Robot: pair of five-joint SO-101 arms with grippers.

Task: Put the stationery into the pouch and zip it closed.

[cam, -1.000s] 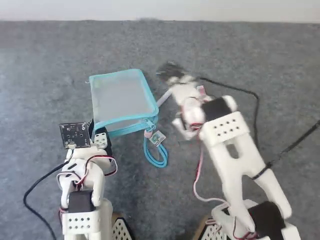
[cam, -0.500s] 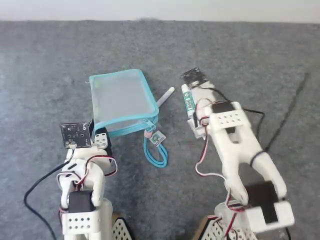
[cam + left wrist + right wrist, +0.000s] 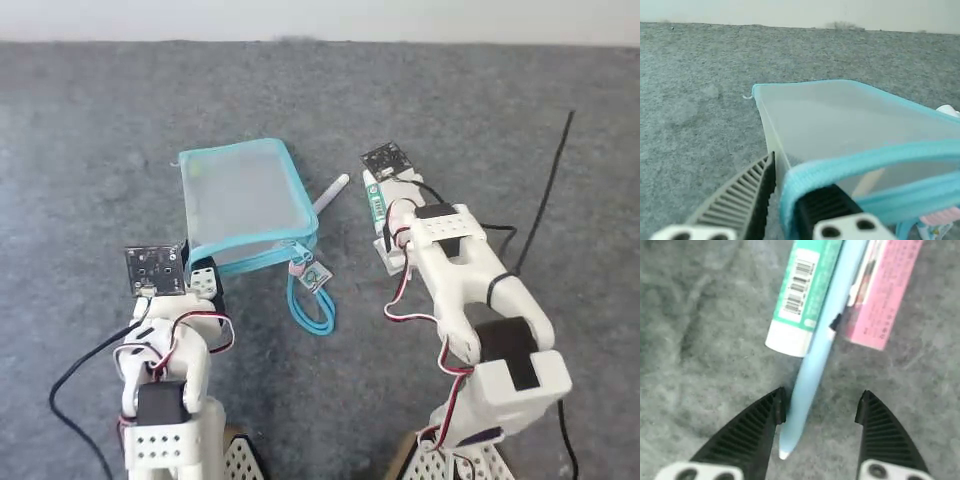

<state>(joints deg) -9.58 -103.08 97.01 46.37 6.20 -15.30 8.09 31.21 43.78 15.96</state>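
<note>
Lining up on the light-blue pen (image 3: 812,355); pouch (image 3: 245,200) held ready.
High: pouch held above grey worktop (image 3: 90,130), stationery just beside. Left wrist: left fingers (image 3: 742,205) clamped on its teal rim. Right wrist: right fingers (image 3: 762,430) wide apart astride the pen tip, holding nothing; green tube (image 3: 800,295), pink pack (image 3: 887,295) alongside. Best centred further up the barrel, closing on pen alone.

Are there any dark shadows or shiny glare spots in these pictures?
High view: soft, even light on the table, no glare on the pouch. Left wrist view: light passes through the pouch wall. Right wrist view: no hard shadows around the pen.
</note>
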